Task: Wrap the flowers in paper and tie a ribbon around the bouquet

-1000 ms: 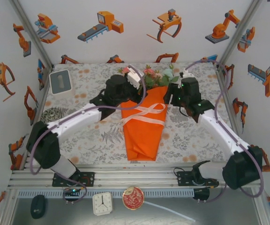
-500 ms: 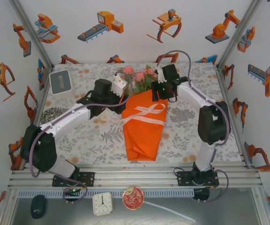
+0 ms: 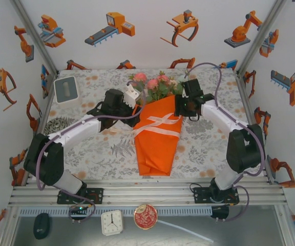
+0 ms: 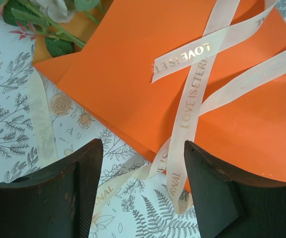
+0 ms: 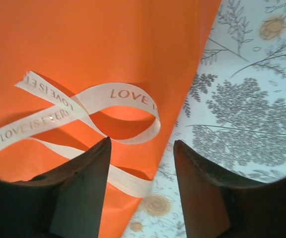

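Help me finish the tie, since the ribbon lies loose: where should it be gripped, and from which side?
Probably best to grip the ribbon at its raised loop near the right edge of the paper. It arches off the paper, leaving room for a finger underneath; other strands lie flat. Come from the right, where the open right gripper hovers, pinching the strip's flat faces.
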Available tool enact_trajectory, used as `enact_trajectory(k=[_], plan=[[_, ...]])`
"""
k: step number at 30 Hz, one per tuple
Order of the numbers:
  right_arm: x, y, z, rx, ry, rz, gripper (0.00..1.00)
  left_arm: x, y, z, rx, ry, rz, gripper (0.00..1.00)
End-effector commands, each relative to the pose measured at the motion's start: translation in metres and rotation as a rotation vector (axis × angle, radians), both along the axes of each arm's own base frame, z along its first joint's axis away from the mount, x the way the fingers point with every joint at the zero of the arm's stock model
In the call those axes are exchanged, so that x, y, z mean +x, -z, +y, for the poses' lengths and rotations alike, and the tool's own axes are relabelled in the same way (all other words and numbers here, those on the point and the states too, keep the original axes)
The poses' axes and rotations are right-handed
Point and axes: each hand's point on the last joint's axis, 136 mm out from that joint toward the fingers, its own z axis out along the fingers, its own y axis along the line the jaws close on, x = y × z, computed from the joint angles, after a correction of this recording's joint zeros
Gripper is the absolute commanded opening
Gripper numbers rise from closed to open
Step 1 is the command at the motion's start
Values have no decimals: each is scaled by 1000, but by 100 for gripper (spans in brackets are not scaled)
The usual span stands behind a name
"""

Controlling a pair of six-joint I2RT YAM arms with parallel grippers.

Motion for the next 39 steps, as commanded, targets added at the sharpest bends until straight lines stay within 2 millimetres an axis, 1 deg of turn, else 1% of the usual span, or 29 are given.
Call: enact_trajectory(k=[1, 3, 6, 7, 8, 10, 11, 12, 13, 16, 17, 21, 24, 25, 29, 32, 34, 36, 39], plan=[[0, 6, 14, 153, 95, 34, 47, 6, -2, -8, 19, 34, -12, 61], [-1, 13, 21, 195, 113, 57, 48, 5, -1, -13, 4, 58, -7, 60], [1, 27, 17, 161, 146, 81, 47, 0, -3, -20, -27, 100, -1, 60], [2, 28, 15, 152, 148, 85, 45, -3, -4, -23, -32, 115, -1, 60], [2, 29, 15, 146, 149, 86, 40, -6, -4, -25, -33, 132, -3, 59], [3, 20, 14, 144, 139, 61, 20, -11, -3, -29, -31, 159, -15, 59], [4, 12, 13, 140, 133, 38, 10, -14, -3, -32, -34, 180, -19, 59], [4, 3, 12, 138, 127, 16, 2, -17, -4, -36, -40, 204, -23, 59], [5, -7, 13, 144, 116, -9, 0, -20, -5, -39, -47, 227, -24, 59], [4, -39, 19, 184, 68, -70, 0, -32, -7, -57, -69, 324, -44, 59], [4, -50, 20, 196, 59, -92, 0, -36, -5, -64, -63, 353, -49, 59], [4, -89, 14, 168, 31, -192, 0, -43, 5, -82, -18, 427, -62, 59], [6, -113, 5, 93, -8, -290, 0, -44, 11, -91, -8, 458, -66, 57], [7, -117, 5, 73, -30, -316, 0, -44, 13, -92, -9, 462, -64, 57], [15, -126, 6, 9, -97, -385, 0, -45, 23, -101, -17, 488, -38, 52], [22, -126, 10, -16, -134, -400, 0, -44, 32, -106, -15, 499, -15, 47], [28, -125, 12, -39, -152, -423, 0, -41, 38, -108, -13, 493, -11, 46], [35, -125, 14, -64, -176, -442, 0, -37, 42, -109, -5, 477, -20, 46], [42, -129, 17, -123, -241, -462, 0, -22, 50, -104, 47, 413, -53, 46]])
